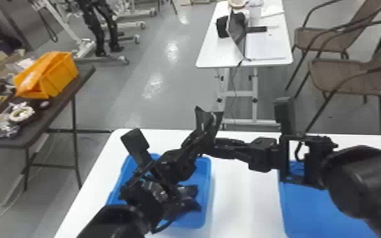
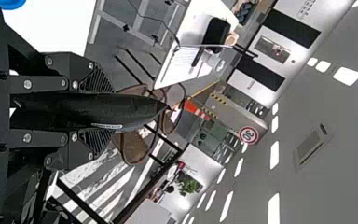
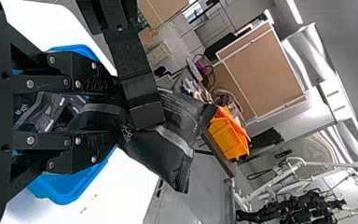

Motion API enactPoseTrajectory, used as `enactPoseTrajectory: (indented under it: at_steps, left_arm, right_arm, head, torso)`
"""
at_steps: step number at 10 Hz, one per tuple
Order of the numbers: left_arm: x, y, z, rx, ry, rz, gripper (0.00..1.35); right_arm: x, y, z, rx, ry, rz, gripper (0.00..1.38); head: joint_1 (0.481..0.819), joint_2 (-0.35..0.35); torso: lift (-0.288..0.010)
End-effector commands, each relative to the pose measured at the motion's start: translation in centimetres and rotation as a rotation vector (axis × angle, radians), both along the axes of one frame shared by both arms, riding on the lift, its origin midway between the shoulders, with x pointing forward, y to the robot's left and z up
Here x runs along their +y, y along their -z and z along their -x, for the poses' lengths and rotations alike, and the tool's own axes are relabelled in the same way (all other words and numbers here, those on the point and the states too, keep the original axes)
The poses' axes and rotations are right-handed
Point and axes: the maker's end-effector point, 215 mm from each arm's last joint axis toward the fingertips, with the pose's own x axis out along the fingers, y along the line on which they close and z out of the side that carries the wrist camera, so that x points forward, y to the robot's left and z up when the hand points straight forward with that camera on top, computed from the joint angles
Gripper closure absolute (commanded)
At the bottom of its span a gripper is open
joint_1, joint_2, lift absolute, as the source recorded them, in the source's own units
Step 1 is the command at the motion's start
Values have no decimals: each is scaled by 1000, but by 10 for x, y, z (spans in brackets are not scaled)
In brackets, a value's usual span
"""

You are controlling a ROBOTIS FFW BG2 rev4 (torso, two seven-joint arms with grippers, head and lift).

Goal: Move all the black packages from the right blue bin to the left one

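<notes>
- At far left in the head view, a ribbed orange plastic crate (image 1: pixel 61 76) sits on a dark, flat-topped table (image 1: pixel 82 74).
- The left blue bin (image 1: pixel 204 177), smooth plastic with rounded corners, rests on the glossy white table (image 1: pixel 246 205); crinkled, shiny black packages (image 3: pixel 46 112) lie inside it, seen between my right fingers in the right wrist view.
- My left gripper (image 1: pixel 199 139), angled up from above that bin, has its ridged black pads closed in on one black package (image 1: pixel 210 122), its slim, pointed edge turned to the left wrist camera.
- That package is held up between my two arms, its outline crossing the white table's far edge in the head view; the right wrist view shows a soft, matte pouch with a grey band and a flat, crimped end.
- My right gripper (image 1: pixel 215 147) reaches in from the right, its fingers on either side of the same pouch's gathered end.
- The right blue bin (image 1: pixel 319 209), the same smooth plastic, stands under my right arm.
- Beyond, at far right, are brown woven chairs (image 1: pixel 338 69) with thin, curved armrests.
</notes>
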Motion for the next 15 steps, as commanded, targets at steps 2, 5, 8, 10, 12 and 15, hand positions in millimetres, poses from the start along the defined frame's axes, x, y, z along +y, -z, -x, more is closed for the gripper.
enactPoseTrajectory:
  at_steps: [2, 5, 8, 10, 12, 15]
  left_arm:
    - [15, -6, -1, -39, -52, -26, 1234]
    - [89, -8, 8, -131, -286, -242, 1233]
    - [121, -1, 33, -163, -413, -415, 1233]
    - [145, 22, 59, -117, -511, -579, 1234]
    - [156, 55, 76, -38, -517, -751, 1197]
    - [148, 30, 73, -139, -550, -679, -2]
  right_arm:
    - [-4, 1, -1, 8, 13, -22, 653]
    - [-63, -2, -24, -108, 180, 1, 328]
    - [-171, 23, -16, -177, 535, 61, 358]
    - [-223, 41, 1, -187, 673, 121, 372]
    - [-230, 34, 3, -224, 712, 126, 381]
    - [-230, 31, 3, -241, 717, 124, 381]
  head:
    - [695, 252]
    - [695, 274]
    - [695, 250]
    - [695, 213]
    - [695, 184]
    - [695, 187]
  torso:
    - [-42]
    - [-42]
    - [-42]
    - [-42]
    - [-42]
    - [-42]
